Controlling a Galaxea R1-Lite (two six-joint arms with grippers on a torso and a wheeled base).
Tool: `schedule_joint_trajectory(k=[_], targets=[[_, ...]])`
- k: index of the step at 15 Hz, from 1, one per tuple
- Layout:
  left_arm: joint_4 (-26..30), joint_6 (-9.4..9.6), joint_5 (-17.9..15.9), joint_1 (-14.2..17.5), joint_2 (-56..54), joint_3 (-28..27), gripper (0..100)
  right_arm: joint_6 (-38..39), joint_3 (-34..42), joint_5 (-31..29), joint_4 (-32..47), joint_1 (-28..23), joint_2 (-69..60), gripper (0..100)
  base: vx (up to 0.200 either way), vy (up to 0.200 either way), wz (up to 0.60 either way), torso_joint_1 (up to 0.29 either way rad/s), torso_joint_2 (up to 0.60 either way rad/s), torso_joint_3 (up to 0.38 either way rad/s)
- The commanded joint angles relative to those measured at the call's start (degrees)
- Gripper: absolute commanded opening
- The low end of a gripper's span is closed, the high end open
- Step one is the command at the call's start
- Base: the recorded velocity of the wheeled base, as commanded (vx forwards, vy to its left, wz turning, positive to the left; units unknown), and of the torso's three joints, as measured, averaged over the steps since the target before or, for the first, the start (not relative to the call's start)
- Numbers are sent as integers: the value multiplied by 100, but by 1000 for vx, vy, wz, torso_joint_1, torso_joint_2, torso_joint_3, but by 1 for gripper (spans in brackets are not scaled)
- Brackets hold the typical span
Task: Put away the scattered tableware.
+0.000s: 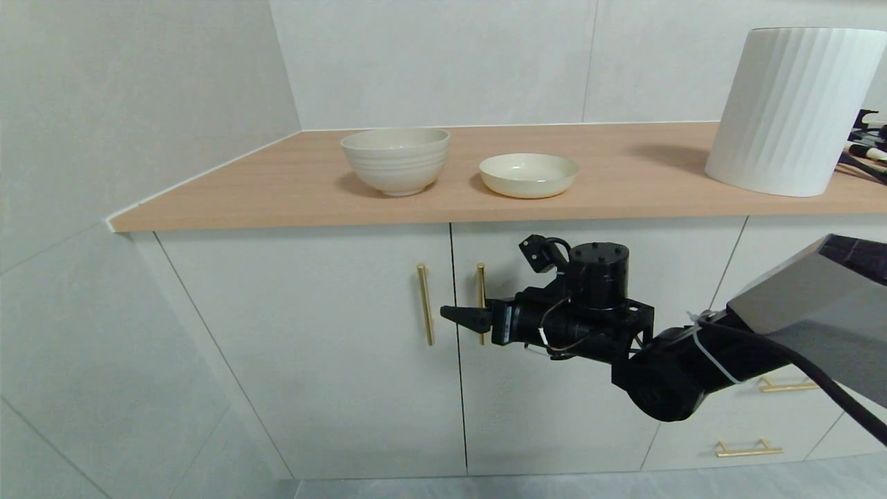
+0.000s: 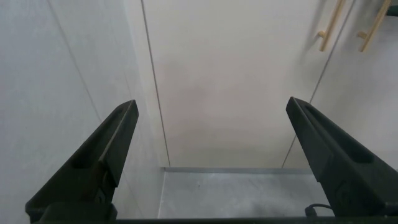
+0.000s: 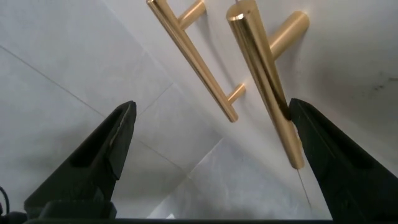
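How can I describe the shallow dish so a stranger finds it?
On the wooden countertop, two cream dishes stand left of a tall white ribbed container. The shallow dish is the nearer to it, low and wide, unlike the deep bowl.

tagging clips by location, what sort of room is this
Probably a home kitchen: a wooden countertop holds a bowl and a shallow dish, with pale cabinet doors and gold handles beneath.

No text, label, brand, number or sign can be read anywhere (the bowl (image 1: 395, 161), the dish (image 1: 529, 174), the canister (image 1: 790, 111) and the cupboard doors (image 1: 312, 346) are all plain).
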Motion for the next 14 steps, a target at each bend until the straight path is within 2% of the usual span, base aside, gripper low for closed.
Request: schedule_joint_trajectory(k=[1, 10, 14], targets=[[-2, -2, 3, -2, 0, 0, 100, 5, -15, 25, -57, 15, 120, 100, 0, 0, 0, 0, 0, 0], [-2, -2, 3, -2, 0, 0, 100, 269, 275, 218, -83, 217, -179, 100, 0, 0, 0, 0, 0, 0], [-2, -2, 3, -2, 0, 0, 100, 260, 1251, 886, -610, 209, -618, 100, 0, 0, 0, 0, 0, 0]])
